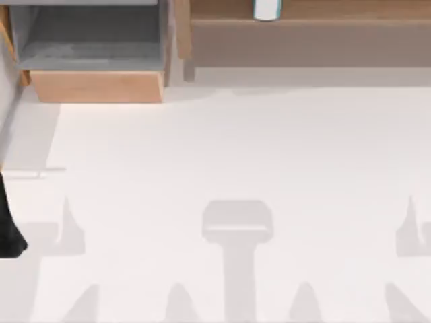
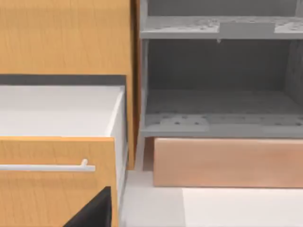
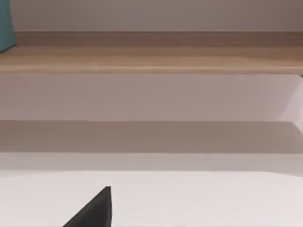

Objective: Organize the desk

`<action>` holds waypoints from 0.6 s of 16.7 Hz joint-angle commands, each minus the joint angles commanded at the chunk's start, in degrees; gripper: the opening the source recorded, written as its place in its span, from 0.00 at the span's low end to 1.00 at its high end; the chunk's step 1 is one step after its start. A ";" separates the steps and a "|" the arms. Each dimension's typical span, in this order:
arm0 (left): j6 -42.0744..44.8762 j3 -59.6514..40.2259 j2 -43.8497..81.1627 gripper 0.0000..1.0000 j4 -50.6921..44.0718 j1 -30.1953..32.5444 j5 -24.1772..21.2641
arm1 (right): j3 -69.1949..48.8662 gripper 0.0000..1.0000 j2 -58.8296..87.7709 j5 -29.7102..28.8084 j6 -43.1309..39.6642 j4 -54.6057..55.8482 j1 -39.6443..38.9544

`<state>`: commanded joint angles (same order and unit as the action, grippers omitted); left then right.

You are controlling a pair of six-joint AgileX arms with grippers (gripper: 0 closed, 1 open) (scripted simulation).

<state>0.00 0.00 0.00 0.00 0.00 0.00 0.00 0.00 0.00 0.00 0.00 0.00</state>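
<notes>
While gripper states cannot be told, the smooth white desk (image 1: 236, 155) carries a grey-lined wooden drawer box (image 1: 94, 84)

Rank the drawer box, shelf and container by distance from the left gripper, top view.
1. Drawer box, back left, nearest the left gripper at the left edge.
2. Shelf, back right, judged by its left end.
3. Container, farther along the shelf.

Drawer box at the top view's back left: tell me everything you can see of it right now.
The drawer box stands at the desk's back left, beside the raised shelf. Light wood outside, grey lining inside, with an inner grey ledge above. Its wooden front panel faces the white top. The compartment looks open and holds nothing I can see.
</notes>
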 joint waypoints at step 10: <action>0.66 -20.79 21.13 1.00 -13.04 -3.50 0.62 | 0.00 1.00 0.00 0.00 0.00 0.00 0.00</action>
<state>0.66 -20.79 21.13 -13.04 -3.50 0.62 0.00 0.00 0.00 0.00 0.00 0.00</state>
